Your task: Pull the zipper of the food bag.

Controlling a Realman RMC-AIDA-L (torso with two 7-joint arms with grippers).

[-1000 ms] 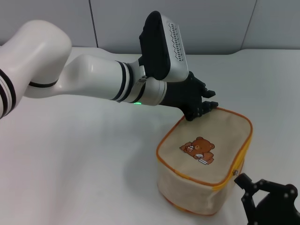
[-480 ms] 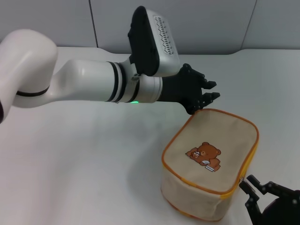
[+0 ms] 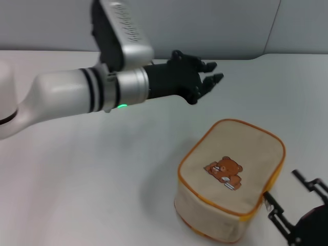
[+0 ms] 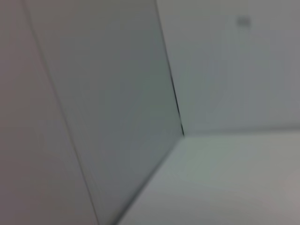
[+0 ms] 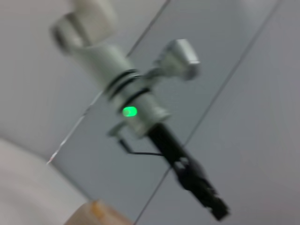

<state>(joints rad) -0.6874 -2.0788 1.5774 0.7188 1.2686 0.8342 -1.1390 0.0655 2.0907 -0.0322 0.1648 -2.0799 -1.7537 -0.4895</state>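
The food bag [image 3: 229,179] sits on the white worktop [image 3: 77,174], near right. Your left gripper [image 3: 209,77] hangs clear of it, fingers apart. Your right gripper [image 3: 300,215], fingers apart, waits beside the zipper [image 3: 266,197]. Pinch the small tab, then pull slowly.

White left arm [image 3: 61,97], black-ringed, green light, black hand [image 3: 207,77].

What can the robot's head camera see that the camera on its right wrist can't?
Only the head view shows the whole food bag with its bear patch, the zipper, the white table and the right tool open beside the bag. Both views show the left arm's silver wrist box against the wall panels. Both show the left tool, open and lifted away from the bag.
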